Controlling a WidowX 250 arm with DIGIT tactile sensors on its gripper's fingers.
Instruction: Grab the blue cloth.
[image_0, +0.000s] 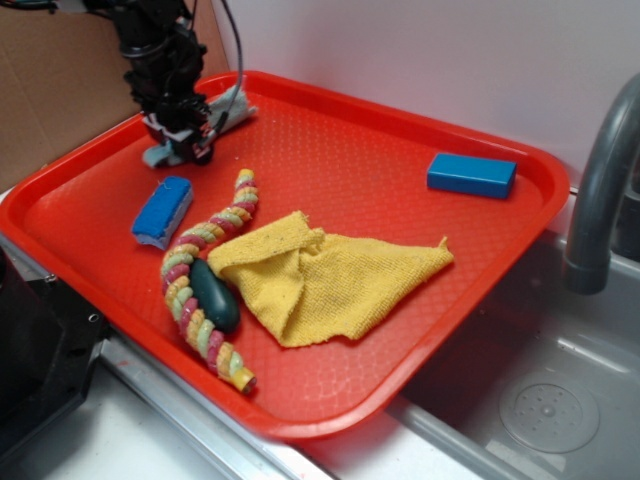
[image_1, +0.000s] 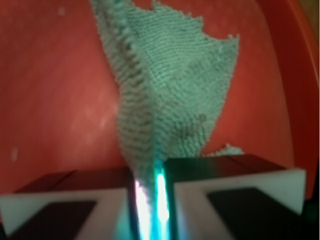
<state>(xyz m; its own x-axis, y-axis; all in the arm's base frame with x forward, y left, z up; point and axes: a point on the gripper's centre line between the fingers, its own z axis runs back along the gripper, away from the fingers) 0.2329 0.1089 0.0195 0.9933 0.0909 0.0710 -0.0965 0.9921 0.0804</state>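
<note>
**Q:** Showing what stage of the grab?

**A:** Late stage, by judgement. The black robot gripper (image_0: 183, 140) stands at the far left corner of the red plastic tray (image_0: 400, 190), its fingers (image_1: 235, 192) pressed together on a ridge of the small pale teal-blue terry cloth (image_1: 170, 95). In the wrist view the fabric runs straight down into the narrow slit between the two pads, pulled into a taut peak. The pinch appears made; what seems left is lifting the cloth clear, since its spread part still looks to lie on the tray floor.

**Q:** And the other items?

**A:** None is touched. The bright blue sponge with a white base (image_0: 163, 211) lies just in front of the gripper. The large yellow cloth (image_0: 325, 275), the multicoloured twisted rope (image_0: 205, 290) and the dark green oval object (image_0: 215, 295) sit nearer the front rim. A blue rectangular block (image_0: 471, 174) is well apart at the right.

**Q:** What cannot be made out?

**A:** In the exterior view the arm covers most of the teal cloth; only two edges show beside the gripper. How deeply the pads bite is hidden. The wrist view is blurred near the pads, with a bright glare in the slit.
</note>
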